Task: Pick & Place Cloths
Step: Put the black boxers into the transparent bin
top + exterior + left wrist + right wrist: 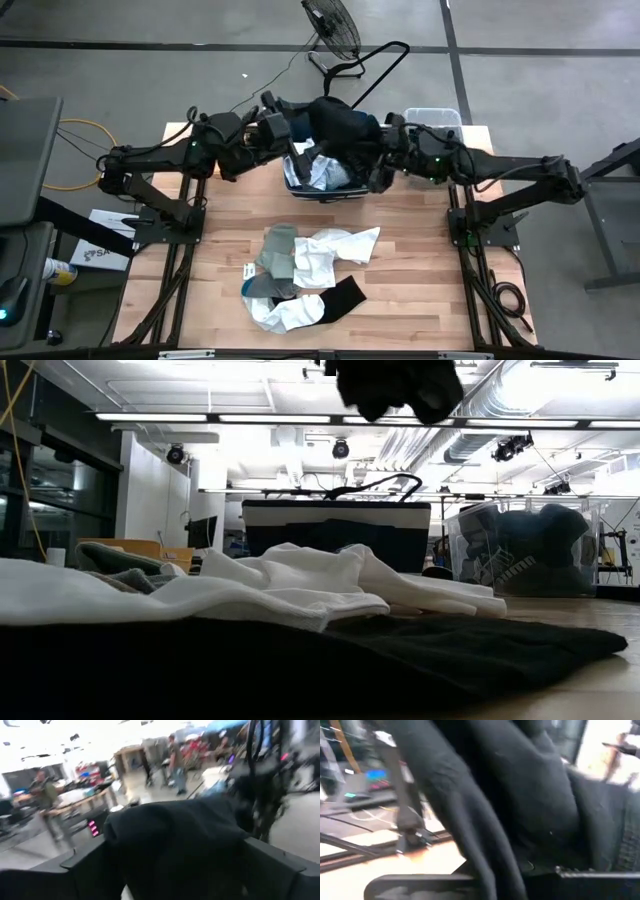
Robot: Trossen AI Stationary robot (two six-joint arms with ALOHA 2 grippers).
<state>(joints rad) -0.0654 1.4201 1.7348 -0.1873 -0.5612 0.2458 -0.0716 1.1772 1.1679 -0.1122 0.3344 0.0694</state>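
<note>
A bunched black cloth [335, 125] hangs in the air over the navy bin [298, 188] at the table's far middle, and shows at the top of the low view [395, 385]. My left gripper [290, 128] reaches it from the left and is open, with one finger on either side of the cloth [175, 840]. My right gripper [378, 152] comes from the right, shut on the same cloth [520, 795]. Pale cloths [322, 172] lie in the navy bin. A pile of white [335, 250], grey-green [278, 250] and black [342, 295] cloths rests on the table's near middle. My right gripper holds the black cloth on its right side, coming about level from the table's right. The bunched fabric [535, 855] covers the fingers, so I cannot see which edge or how many layers it has. The cloth is lifted clear, sagging above the navy bin. My left gripper may or may not touch the cloth; I cannot tell.
A clear bin [432, 117] with dark contents stands at the far right of the table, beside the navy bin. A fan [330, 25] and cables lie on the floor beyond the far edge. People stand in the room behind.
</note>
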